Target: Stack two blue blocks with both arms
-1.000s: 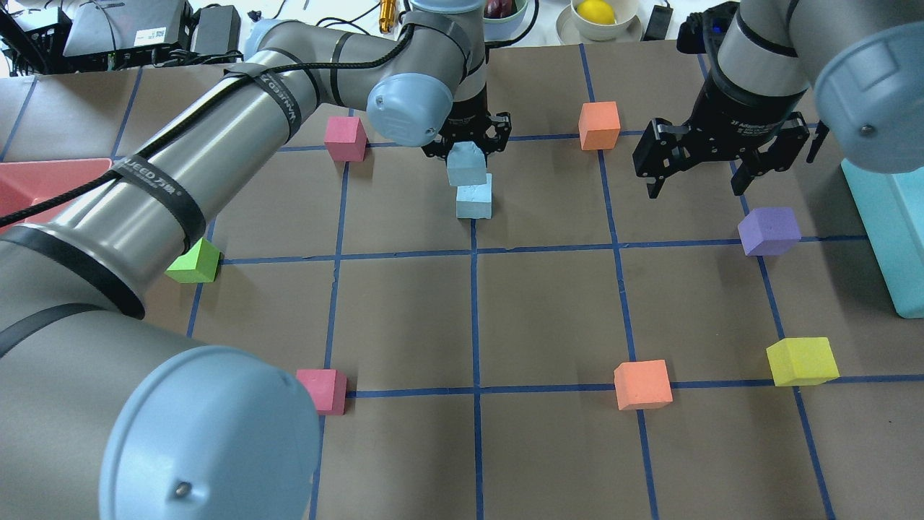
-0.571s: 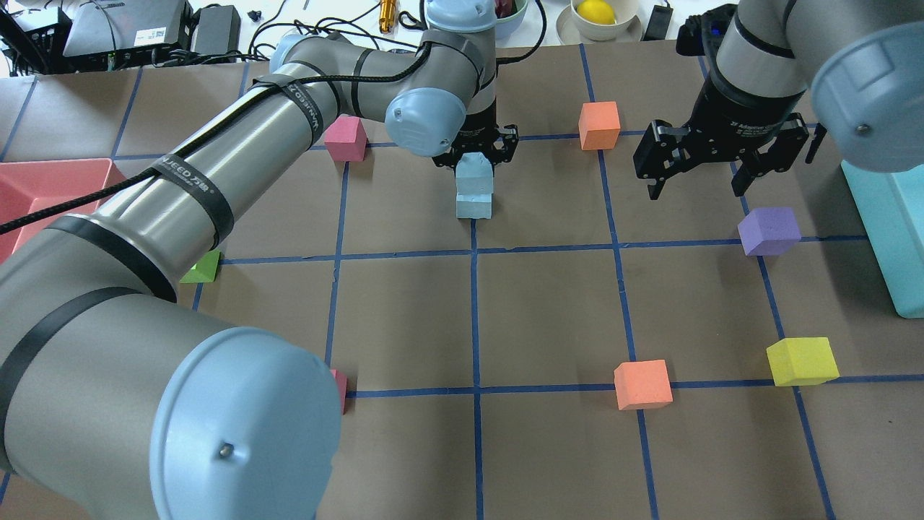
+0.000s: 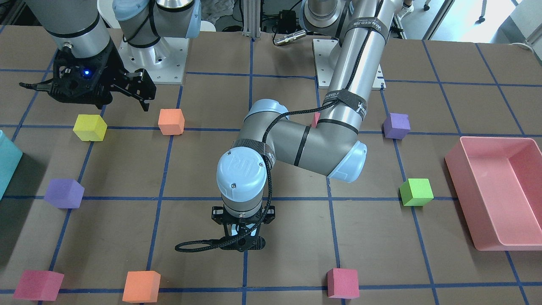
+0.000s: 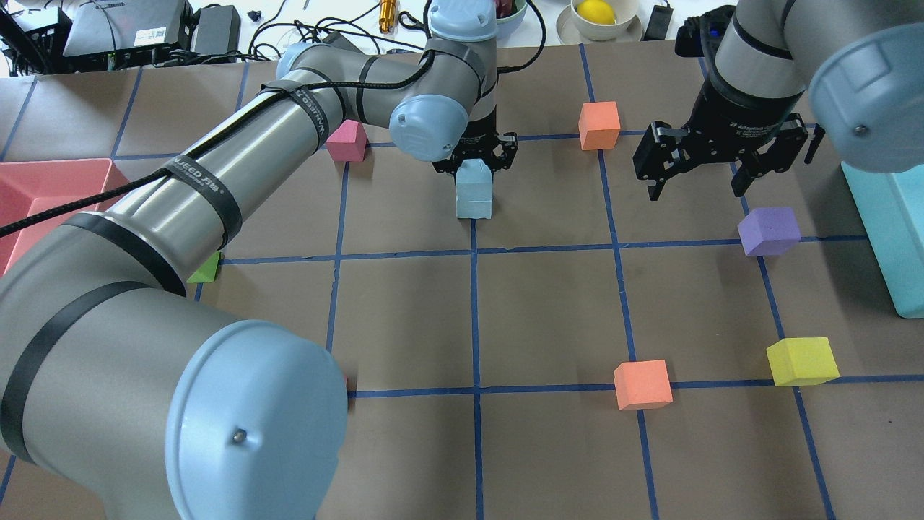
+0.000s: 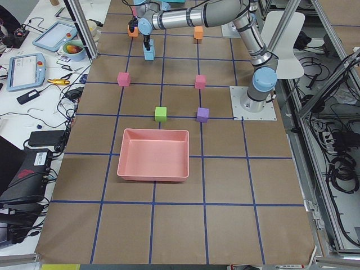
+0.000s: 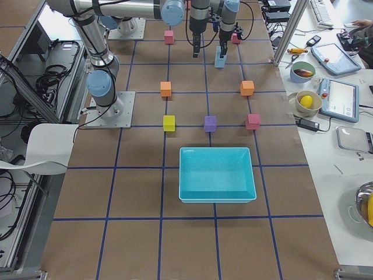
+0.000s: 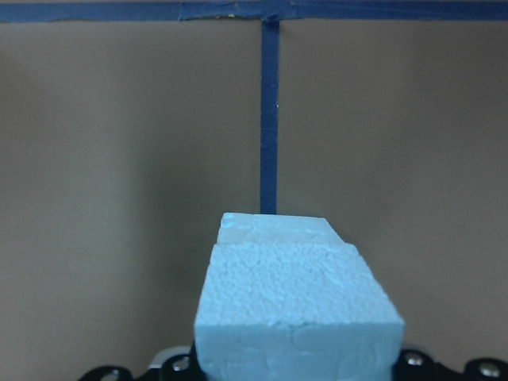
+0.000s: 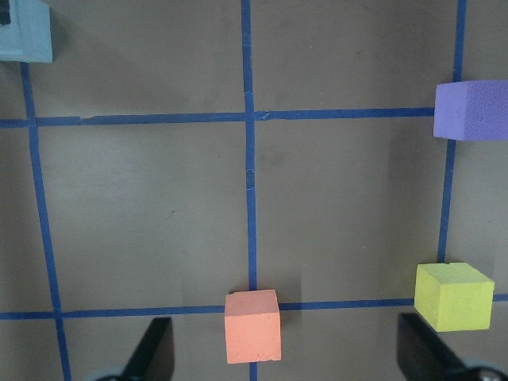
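Left gripper (image 4: 474,160) clamps top blue block (image 4: 474,177) square onto bottom block (image 4: 474,206), mid far edge of table (image 4: 548,303), for alignment; right gripper (image 4: 695,189) wide open, empty, aside.

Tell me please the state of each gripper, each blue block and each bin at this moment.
Left gripper: shut on the upper blue block.
Right gripper: open, empty, above the table.
Upper blue block: gripped, sitting on the lower blue block, edges roughly aligned.
Lower blue block: flat on the table, under the other.
Pink bin: empty.
Teal bin: empty.
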`<state>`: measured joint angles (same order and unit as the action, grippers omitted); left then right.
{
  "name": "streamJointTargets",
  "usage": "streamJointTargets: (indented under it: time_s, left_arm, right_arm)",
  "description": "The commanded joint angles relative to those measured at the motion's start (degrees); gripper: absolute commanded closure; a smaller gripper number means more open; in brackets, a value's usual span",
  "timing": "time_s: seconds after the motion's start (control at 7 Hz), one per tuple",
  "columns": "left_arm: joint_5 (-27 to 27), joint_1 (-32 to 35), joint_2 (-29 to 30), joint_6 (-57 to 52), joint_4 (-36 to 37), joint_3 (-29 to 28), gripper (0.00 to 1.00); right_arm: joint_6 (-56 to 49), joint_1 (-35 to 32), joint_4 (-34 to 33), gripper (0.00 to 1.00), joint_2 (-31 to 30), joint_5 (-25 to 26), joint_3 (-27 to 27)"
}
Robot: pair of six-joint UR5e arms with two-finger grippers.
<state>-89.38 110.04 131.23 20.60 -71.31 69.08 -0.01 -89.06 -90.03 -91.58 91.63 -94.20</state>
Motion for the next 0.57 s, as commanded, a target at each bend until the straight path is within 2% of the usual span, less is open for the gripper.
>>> streamJointTargets:
  time_s: [0.0,0.14,0.43]
  left_arm:
    - [-0.2,0.0,0.8,-0.1,0.1,0.1,0.39]
    - [-0.1,0.0,0.9,-0.1,0.0,0.1,0.00]
    - [-0.1,0.0,0.4,-0.1,0.0,-0.3,0.00]
  right_arm:
    - [0.1,0.1,0.3,0.00,0.0,0.0,0.1]
    - [0.1,0.1,0.2,0.00,0.0,0.0,0.1]
    - [-0.2,0.1,0.1,0.00,-0.1,-0.1,0.1]
